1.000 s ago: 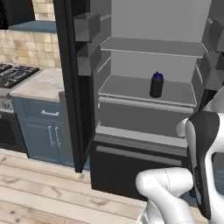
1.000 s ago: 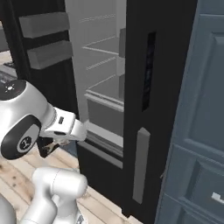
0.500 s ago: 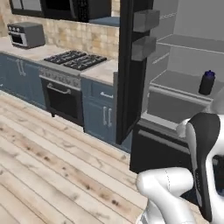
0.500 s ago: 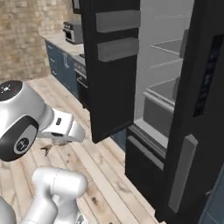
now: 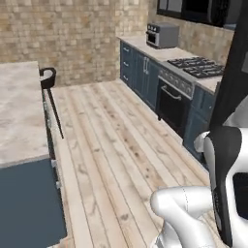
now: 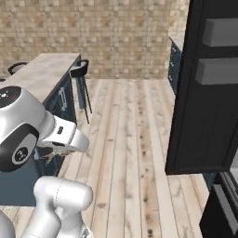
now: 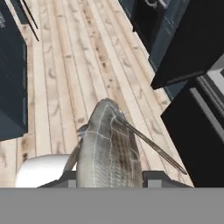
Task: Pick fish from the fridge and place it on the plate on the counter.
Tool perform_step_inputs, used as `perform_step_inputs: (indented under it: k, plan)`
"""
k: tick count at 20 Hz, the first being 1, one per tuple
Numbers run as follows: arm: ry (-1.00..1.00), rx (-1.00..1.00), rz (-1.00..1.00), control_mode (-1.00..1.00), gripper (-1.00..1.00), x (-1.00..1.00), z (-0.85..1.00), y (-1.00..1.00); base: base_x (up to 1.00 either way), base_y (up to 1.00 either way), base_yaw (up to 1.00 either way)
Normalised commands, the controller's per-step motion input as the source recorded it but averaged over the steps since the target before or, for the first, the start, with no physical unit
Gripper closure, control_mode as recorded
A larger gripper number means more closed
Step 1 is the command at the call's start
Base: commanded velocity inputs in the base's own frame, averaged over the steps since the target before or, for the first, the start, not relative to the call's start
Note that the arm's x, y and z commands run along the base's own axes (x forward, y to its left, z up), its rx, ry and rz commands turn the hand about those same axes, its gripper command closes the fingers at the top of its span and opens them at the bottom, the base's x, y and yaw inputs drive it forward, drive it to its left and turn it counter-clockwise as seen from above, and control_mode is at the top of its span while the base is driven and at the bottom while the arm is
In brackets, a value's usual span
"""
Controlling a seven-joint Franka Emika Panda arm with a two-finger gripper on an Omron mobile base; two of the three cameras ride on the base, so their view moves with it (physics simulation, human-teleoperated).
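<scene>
A grey scaly fish [image 7: 109, 148] with a long thin fin sits between the fingers of my gripper [image 7: 109, 177], which is shut on it above the wooden floor. In the right base view the gripper [image 6: 49, 156] hangs low under the white forearm, with a sliver of the fish [image 6: 46, 158] showing. The fridge's black open door [image 6: 207, 88] stands at the right, and its dark lower front [image 7: 199, 131] is beside the hand. A beige marbled counter [image 5: 19, 111] on dark blue cabinets lies at the left. The plate is out of view.
A black gas stove [image 5: 198, 67] and a toaster oven [image 5: 162, 35] sit on the far counter run along the brick wall. A black bar stool [image 5: 48, 80] stands at the island's end. Open wooden floor [image 5: 116, 135] runs between island and cabinets.
The base has turned left, so both base views have swung away from the fridge interior toward the stove, floor and island. The arm's pose relative to the base looks unchanged.
</scene>
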Motion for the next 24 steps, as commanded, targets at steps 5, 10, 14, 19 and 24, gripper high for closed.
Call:
perform_step_inputs:
  k: [5,10,14,19,24]
  plan:
    - [0.00,0.00,0.00,1.00,1.00,0.00,0.00,0.00,0.17,0.02,0.90]
    - [0.00,0.00,0.00,1.00,1.00,0.00,0.00,0.00,0.35,-0.07,0.78]
    - [0.00,0.00,0.00,1.00,1.00,0.00,0.00,0.00,0.63,-0.53,0.16]
    - [0.00,0.00,0.00,1.00,1.00,0.00,0.00,0.00,0.85,-0.78,0.00]
    - [0.00,0.00,0.00,1.00,1.00,0.00,0.00,0.00,0.92,-0.74,-0.03]
